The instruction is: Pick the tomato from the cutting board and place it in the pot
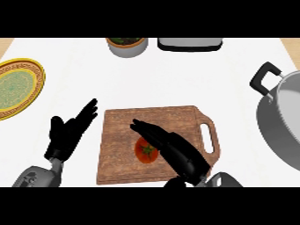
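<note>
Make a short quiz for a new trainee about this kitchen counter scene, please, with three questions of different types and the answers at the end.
1. True or false: the tomato is already inside the pot.
2. Which hand is over the cutting board, next to the tomato? A) left hand B) right hand
3. Fill in: at the left edge of the counter lies a yellow ____.

Key:
1. False; it lies on the cutting board, and the pot stands at the right.
2. B; the left hand rests open, left of the board.
3. Plate.
</note>
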Tool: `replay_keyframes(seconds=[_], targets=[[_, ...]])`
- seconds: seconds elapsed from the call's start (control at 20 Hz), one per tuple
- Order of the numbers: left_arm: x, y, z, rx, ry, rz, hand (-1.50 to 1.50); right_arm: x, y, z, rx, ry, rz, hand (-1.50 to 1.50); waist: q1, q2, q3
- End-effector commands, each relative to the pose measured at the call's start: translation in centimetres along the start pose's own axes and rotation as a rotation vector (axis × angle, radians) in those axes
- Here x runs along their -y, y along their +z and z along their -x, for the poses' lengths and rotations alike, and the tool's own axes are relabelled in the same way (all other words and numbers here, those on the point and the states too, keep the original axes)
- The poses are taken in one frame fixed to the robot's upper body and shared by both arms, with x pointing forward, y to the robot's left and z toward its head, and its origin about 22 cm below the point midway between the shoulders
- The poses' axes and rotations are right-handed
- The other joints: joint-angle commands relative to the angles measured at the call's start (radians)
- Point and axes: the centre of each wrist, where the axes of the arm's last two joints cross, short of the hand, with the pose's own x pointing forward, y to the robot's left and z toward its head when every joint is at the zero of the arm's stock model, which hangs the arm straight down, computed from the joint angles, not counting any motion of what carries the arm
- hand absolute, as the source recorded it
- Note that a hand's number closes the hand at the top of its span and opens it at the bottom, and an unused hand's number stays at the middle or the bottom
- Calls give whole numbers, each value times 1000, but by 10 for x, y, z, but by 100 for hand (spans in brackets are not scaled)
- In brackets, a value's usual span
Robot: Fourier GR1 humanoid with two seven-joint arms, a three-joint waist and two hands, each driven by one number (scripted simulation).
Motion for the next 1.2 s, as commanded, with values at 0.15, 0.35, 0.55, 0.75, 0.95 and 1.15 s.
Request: replay_keyframes(seconds=[0.15, 0.35, 0.55, 0.75, 0.95, 1.15], targets=[[-1, 11, 16, -5, -8, -3, 0, 12, -18, 50, -15, 25, 34, -150, -2, -1, 0], [14, 10, -9, 0, 3, -16, 0, 20, 4, 58, 20, 20, 81, -150, -6, -2, 1], [0, -5, 23, -5, 6, -6, 0, 13, -9, 74, 48, -50, 41, -150, -7, 0, 0], [30, -1, 9, -13, -5, -10, 0, 27, -8, 87, 120, -183, -7, -150, -4, 0, 1], [-3, 5, 3, 1, 5, 11, 0, 8, -4, 104, 156, -292, -16, -150, -4, 0, 1], [-2, 4, 13, 11, 14, 12, 0, -11, -23, 107, 130, -364, -52, -150, -3, 0, 0]])
